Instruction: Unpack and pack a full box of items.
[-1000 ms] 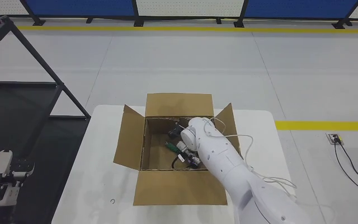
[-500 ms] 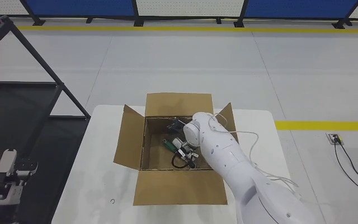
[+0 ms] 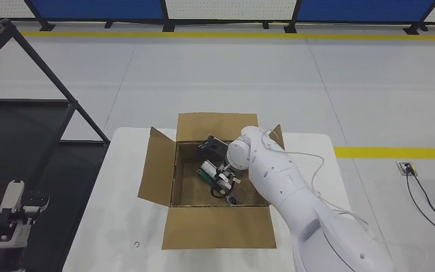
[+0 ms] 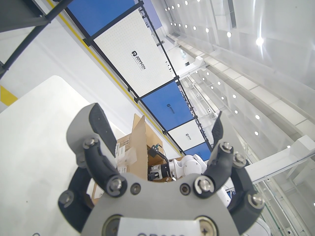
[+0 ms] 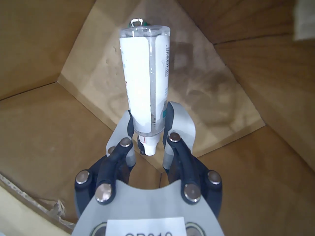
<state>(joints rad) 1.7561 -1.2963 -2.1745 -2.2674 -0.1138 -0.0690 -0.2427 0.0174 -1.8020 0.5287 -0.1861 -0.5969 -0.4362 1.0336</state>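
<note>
A white counter carries an open cardboard box, set near its middle with all four flaps folded outward so that the inside can be reached from above. The right arm is bent down over the box's right wall into the cavity, and bare brown floor is seen around its wrist, which suggests that little is left inside on that side. The left end effector is held well apart from the box, off the counter's left edge, its fingers spread with nothing between them, probably parked so that the working arm is not hindered. The right end effector is pinched on a clear bottle with a white label. The bottle is gripped low on the body, just above the neck, with the white nozzle toward the palm and the flat base pointing at the box floor; gripped there, the narrow end is wedged between the pads. The bottle is thus located inside the box, though whether its base touches the cardboard cannot be judged. Beyond the base a small green piece with a shiny tip is glimpsed, possibly a separate item lying on the floor.
</note>
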